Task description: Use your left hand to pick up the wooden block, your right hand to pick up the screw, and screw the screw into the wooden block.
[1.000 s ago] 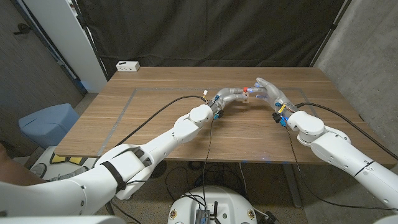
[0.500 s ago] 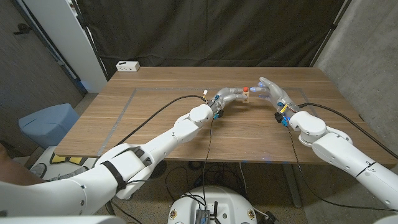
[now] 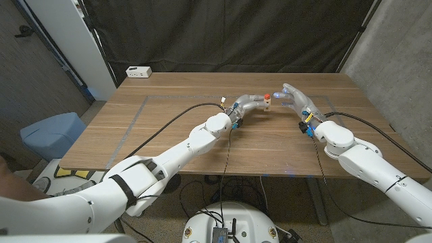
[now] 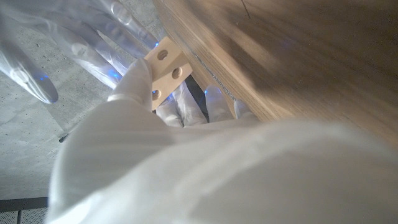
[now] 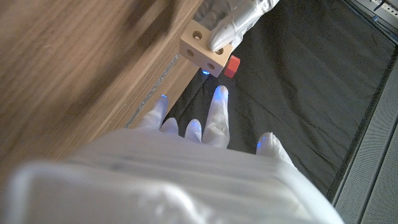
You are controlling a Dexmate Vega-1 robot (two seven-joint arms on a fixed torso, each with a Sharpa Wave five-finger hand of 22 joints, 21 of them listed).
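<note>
The left hand grips the block and holds it up off the worktop, out past the middle of the board toward the right hand. In the left wrist view the block sits pinched between the fingers, its drilled faces turned outward. A red screw stands on the block, its head showing at the block's far edge in the right wrist view; from these pictures I judge it is already seated in a hole, though how deep it has gone cannot be told. The right hand is just beside the block, fingers spread and straight, holding nothing; the right wrist view shows its fingertips reaching toward the block with a gap between them and the screw. A white box lies at the worktop's far corner, well apart from the block. The step in hand looks like the turning of the screw, with the right hand let go between twists or done with them. If the screw is not yet home, the next move calls for the right hand to close its fingertips on the red head and turn it, while the left hand holds the block steady and keeps the screw's hole facing the right hand.
</note>
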